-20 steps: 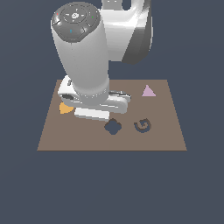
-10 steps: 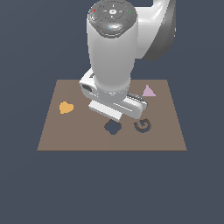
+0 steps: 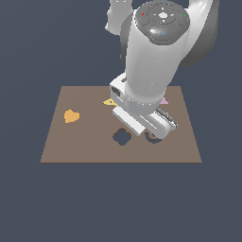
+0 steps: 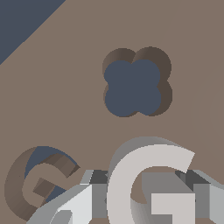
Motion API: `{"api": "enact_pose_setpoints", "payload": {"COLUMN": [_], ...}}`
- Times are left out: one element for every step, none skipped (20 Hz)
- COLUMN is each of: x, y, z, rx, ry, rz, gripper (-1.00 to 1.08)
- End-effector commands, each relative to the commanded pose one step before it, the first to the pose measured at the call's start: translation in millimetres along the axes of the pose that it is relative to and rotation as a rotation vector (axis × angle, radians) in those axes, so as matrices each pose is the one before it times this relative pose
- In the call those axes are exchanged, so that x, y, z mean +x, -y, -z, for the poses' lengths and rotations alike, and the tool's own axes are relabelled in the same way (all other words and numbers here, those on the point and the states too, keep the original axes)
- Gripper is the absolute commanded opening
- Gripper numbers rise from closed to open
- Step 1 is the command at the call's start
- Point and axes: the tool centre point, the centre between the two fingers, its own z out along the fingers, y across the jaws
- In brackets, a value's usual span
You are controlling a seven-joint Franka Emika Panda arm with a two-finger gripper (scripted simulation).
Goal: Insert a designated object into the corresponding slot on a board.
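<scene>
Your board [image 3: 85, 137] lies flat under the arm. The gripper [image 4: 144, 197] is clamped on the grey G [image 4: 148, 175], holding it above the board, just beside its G-shaped slot [image 4: 39, 181], so it needs aligning before lowering.

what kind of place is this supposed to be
Most likely a bare simulated test scene, not a real room: a flat brown board with cut-out recesses floats on a featureless dark blue-grey backdrop, and the grey G block looks like a plain untextured render.
</scene>
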Motion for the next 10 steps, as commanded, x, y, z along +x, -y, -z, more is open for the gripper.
{"api": "enact_pose_setpoints", "payload": {"x": [-4.68, -1.79, -1.71, -1.63, -1.55, -1.46, -1.38, -1.30, -1.22, -1.13], "y": [12.14, 4.55, 4.39, 4.22, 4.06, 3.89, 3.72, 3.55, 3.38, 3.21], "z": [0.62, 0.15, 0.14, 0.13, 0.13, 0.12, 0.11, 0.11, 0.10, 0.09], "rx": [0.00034, 0.00002, 0.00002, 0.00001, 0.00001, 0.00000, 0.00000, -0.00001, -0.00001, -0.00001], "ry": [-0.00020, 0.00004, 0.00004, 0.00004, 0.00004, 0.00004, 0.00004, 0.00004, 0.00004, 0.00004], "rz": [-0.07992, -0.02913, -0.02805, -0.02697, -0.02587, -0.02478, -0.02368, -0.02257, -0.02145, -0.02034], "gripper": [-1.00, -1.00, -1.00, -1.00, -1.00, -1.00, -1.00, -1.00, -1.00, -1.00]}}
